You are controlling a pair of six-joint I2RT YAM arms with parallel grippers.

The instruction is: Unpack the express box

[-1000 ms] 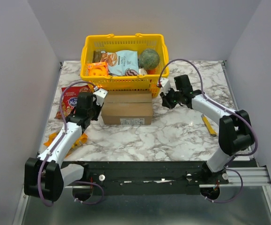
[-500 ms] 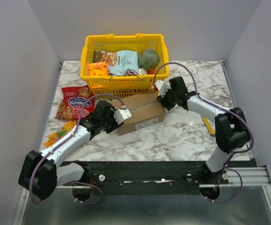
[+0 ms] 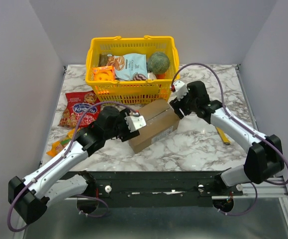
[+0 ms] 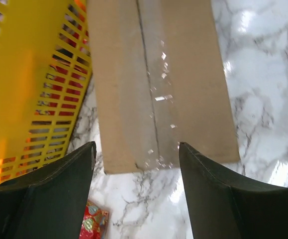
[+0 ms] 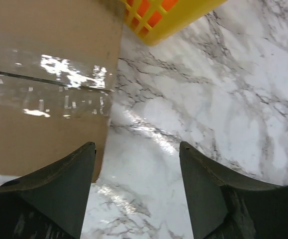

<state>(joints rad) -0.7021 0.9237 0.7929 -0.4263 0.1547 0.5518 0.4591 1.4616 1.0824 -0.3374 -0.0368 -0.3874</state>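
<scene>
from above, the express box (image 3: 156,124) lies slantwise, taped shut, its long axis running from the left claw (image 3: 139,124) at its near end to the right claw (image 3: 175,107) at its far corner; beyond both, the yellow basket (image 3: 91,59) holds snack packets (image 3: 134,66). left wrist: fingers (image 4: 59,189) spread, box end just ahead between them, seam (image 4: 151,89) running straight away. right wrist: fingers (image 5: 54,194) parted, box corner ahead-left, nothing gripped

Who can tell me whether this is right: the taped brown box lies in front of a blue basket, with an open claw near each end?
The top external view shows the basket is yellow, not blue. The rest stands: the taped express box lies in front of it, with the open left claw and right claw near its ends.
</scene>
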